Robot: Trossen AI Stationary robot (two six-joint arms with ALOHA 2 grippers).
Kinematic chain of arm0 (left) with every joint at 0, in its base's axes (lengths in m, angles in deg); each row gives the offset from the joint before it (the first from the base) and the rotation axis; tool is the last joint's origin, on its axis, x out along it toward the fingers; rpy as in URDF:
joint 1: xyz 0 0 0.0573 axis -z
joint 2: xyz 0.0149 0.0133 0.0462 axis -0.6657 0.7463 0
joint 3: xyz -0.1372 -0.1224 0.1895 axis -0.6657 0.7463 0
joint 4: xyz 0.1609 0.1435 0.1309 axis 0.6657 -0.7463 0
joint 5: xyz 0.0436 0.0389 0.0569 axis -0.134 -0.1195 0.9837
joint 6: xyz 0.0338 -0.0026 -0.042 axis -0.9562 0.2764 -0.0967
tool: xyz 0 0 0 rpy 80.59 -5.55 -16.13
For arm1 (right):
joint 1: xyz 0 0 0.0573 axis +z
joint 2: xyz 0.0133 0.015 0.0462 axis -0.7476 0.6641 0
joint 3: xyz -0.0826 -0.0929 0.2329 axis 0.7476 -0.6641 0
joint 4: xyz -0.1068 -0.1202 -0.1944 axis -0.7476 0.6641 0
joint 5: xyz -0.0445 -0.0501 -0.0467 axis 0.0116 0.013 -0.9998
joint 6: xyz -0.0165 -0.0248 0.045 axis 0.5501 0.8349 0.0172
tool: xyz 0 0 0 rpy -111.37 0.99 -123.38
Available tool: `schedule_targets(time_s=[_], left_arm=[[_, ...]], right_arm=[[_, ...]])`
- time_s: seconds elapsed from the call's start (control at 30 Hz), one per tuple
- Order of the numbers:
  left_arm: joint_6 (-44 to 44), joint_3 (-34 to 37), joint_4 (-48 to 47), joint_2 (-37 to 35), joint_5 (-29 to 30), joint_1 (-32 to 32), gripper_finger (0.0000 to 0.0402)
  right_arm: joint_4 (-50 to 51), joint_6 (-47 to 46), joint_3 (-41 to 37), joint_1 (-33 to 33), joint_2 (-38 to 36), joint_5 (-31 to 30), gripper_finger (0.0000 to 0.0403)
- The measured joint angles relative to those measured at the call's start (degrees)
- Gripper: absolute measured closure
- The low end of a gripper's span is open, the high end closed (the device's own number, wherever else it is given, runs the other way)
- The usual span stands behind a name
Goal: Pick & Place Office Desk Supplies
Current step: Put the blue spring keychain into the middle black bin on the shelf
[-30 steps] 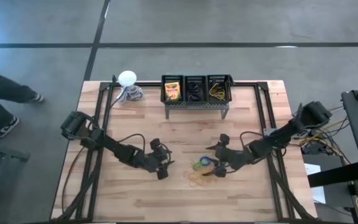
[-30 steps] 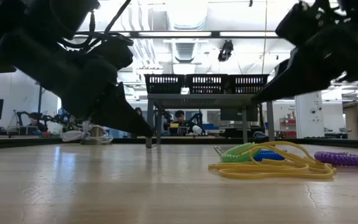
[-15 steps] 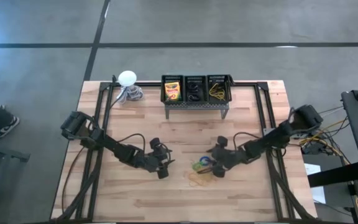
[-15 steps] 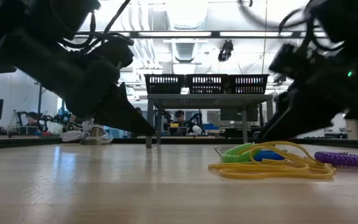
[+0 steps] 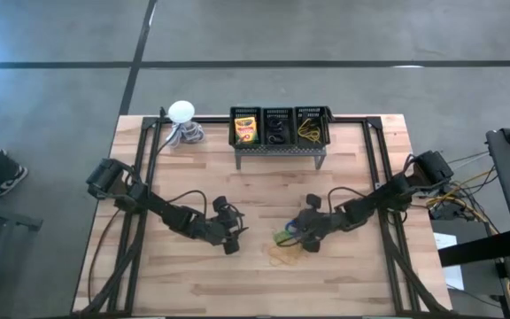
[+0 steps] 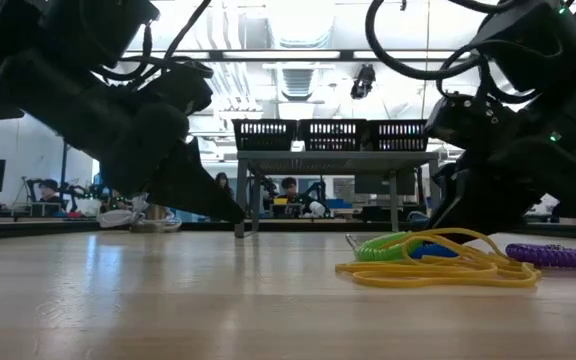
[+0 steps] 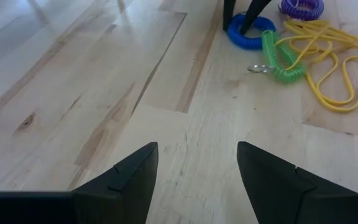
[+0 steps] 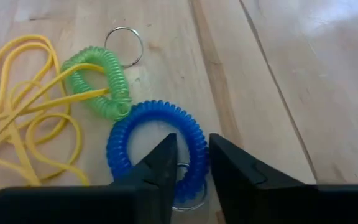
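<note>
Fingers of the right gripper (image 8: 191, 163) are being pinched onto the blue coil ring (image 8: 122, 140) at lower centre of the right wrist frame, the ring lying on the table (image 5: 352, 168) touching a green coil ring (image 8: 107, 78) and yellow rubber bands (image 8: 17, 124). Left of centre in the high frame, the left gripper (image 5: 231, 232) is being held with fingers apart, nothing between them.

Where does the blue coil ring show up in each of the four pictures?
High view: blue ring, under the right gripper.
Low view: a blue sliver behind the yellow bands.
Left wrist view: far off.
Right wrist view: centre, fingers pinching its rim.
Shared landmark: green coil.
</note>
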Motion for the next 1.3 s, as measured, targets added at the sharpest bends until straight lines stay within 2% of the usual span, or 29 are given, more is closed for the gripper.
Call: schedule_targets(time_s=[0.13, 0.23, 0.4, 0.53, 0.63, 0.73, 0.83, 0.93, 1.0, 1.1, 1.3], left_arm=[[0.0, 0.0, 0.01, 0.0, 0.0, 0.0, 0.0179], [0.01, 0.0, 0.03, 0.0, 0.0, 0.0, 0.0179], [0.02, 0.0, 0.18, 0.0, 0.0, 0.0, 0.0179], [0.19, 0.0, 0.19, 0.0, 0.0, 0.0, 0.0179], [0.19, 0.0, 0.33, 0.0, 0.0, -0.01, 0.0179], [0.18, 0.0, 0.59, 0.0, 0.0, 0.0, 0.0179], [0.2, 0.0, 0.62, 0.0, 0.0, 0.0, 0.0179], [0.18, 0.0, 0.59, 0.0, 0.0, 0.0, 0.0179], [0.17, 0.0, 0.58, 0.0, 0.0, 0.0, 0.0179], [0.15, 0.0, 0.4, 0.0, -0.01, 0.0, 0.0179], [0.13, 0.0, 0.16, 0.0, -0.02, 0.0, 0.0179]], right_arm=[[-1.74, 3.04, -0.23, 0.07, 0.09, -0.14, 0.0364], [-9.53, 7.22, -1.09, 0.02, 0.42, -1.75, 0.0381], [-24.27, 16.9, -1.07, -0.15, -1.49, -10.0, 0.0377], [-25.89, 27.48, 1.36, -2.14, -6.79, -15.26, 0.0373], [-24.18, 32.88, 4.73, -6.18, -11.33, -17.19, 0.0372], [-15.09, 33.38, 10.55, -12.55, -15.96, -17.09, 0.0372], [3.25, 29.2, 18.89, -20.92, -18.43, -14.81, 0.0372], [21.7, 22.46, 28.12, -30.55, -17.72, -7.13, 0.0372], [29.97, 19.43, 33.64, -36.69, -15.79, -0.79, 0.0371], [36.85, 18.06, 40.05, -43.76, -11.13, 4.18, 0.0371], [45.82, 19.42, 52.04, -50.13, -0.66, 5.49, 0.0371]])
